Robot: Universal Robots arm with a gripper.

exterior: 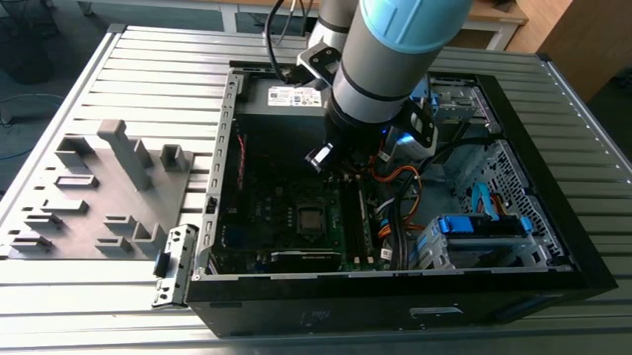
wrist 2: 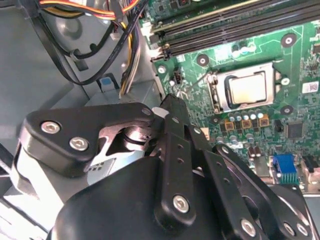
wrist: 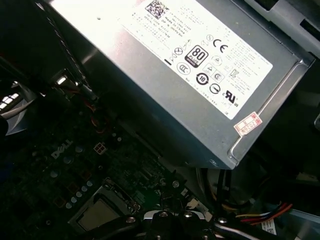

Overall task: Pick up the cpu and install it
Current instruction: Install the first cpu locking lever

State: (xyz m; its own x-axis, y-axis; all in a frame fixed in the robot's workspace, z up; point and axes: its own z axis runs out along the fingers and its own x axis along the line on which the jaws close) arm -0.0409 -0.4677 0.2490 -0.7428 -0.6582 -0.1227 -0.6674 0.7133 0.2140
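While socketed — cpu (wrist 2: pixel 248 88) inside case (exterior: pixel 229 148)

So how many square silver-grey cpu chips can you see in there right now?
1. The flat square silver-grey cpu chip sits in the metal-framed socket on the green motherboard, seen in both wrist views and the exterior view. The black gripper hides part of the board, so others could be covered.

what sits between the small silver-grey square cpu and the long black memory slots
In the second wrist view, bare green motherboard with mounting holes lies between the cpu and memory slots.
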